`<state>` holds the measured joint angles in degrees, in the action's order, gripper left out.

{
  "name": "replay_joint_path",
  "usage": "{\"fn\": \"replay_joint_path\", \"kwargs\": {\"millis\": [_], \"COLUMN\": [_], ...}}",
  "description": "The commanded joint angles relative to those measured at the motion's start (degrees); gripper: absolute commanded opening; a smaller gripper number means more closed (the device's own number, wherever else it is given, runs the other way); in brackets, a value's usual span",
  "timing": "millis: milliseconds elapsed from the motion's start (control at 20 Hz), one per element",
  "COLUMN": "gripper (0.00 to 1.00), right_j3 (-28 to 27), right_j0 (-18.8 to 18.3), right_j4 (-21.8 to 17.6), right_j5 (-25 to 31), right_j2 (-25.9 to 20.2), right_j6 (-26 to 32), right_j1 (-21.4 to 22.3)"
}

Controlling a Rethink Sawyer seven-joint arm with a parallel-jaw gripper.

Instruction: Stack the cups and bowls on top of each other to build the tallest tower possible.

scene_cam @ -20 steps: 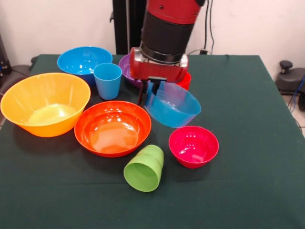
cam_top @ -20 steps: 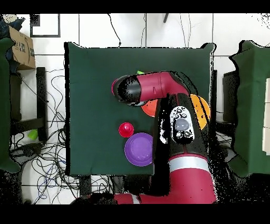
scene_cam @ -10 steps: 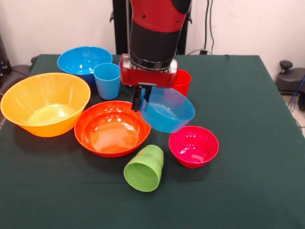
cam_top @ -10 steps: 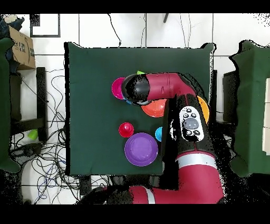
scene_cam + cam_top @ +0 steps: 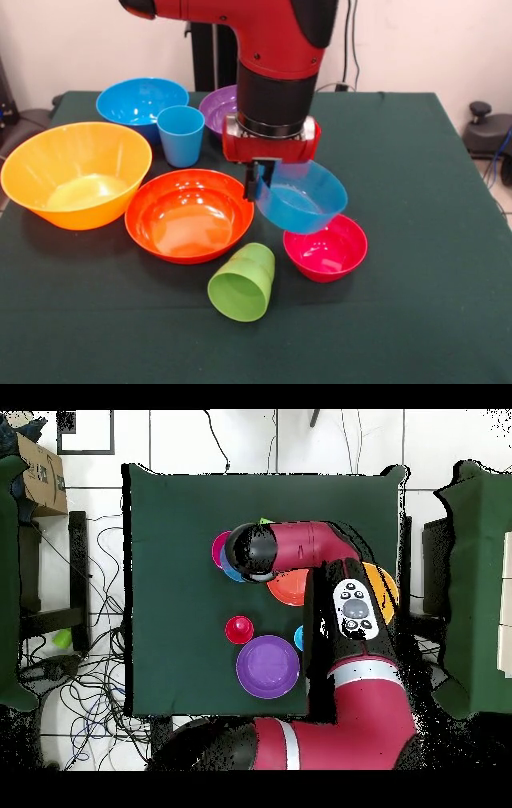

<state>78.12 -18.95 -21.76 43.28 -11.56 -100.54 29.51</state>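
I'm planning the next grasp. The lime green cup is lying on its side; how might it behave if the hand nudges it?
The lime green cup looks apt to roll, since it rests on its curved wall. Being tapered, it would probably curve rather than roll straight. Its glossy plastic suggests it is light and slippery.

I see even, bright room light from above in the front view; soft, short shadows sit under the yellow-orange bowl [image 5: 76, 172] and lime green cup [image 5: 242, 282] on the bench [image 5: 416, 304]. White glare spots shine inside the red-orange bowl [image 5: 189, 214] and small magenta bowl [image 5: 328, 250]. Focus looks crisp. The overhead view looks flatter, its shadows hard to tell.
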Motion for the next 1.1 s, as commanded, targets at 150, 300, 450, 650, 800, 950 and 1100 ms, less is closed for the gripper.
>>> {"fn": "replay_joint_path", "kwargs": {"millis": [150, 300, 450, 650, 800, 950, 1100], "gripper": [0.0, 0.0, 0.0, 0.0, 0.0, 0.0, 0.0], "right_j3": [-2.57, -2.23, -2.03, -2.96, -4.32, -4.19, -4.4], "right_j0": [-0.07, -0.44, -0.03, 0.85, 1.8, 2.01, 2.55], "right_j4": [1.31, 1.24, 1.25, 1.33, 0.64, 1.01, 1.24], "right_j5": [-3.16, -4.24, -3.6, -3.6, -3.23, -3.29, -3.65], "right_j2": [-6.14, -6.33, -5.61, -5.06, -3.86, -3.98, -3.85], "right_j6": [0.96, 0.78, -0.07, -1.24, -2.25, -2.64, -3.54], "right_j1": [-3.19, -2.98, -2.34, -2.86, -3.23, -3.31, -3.55]}}
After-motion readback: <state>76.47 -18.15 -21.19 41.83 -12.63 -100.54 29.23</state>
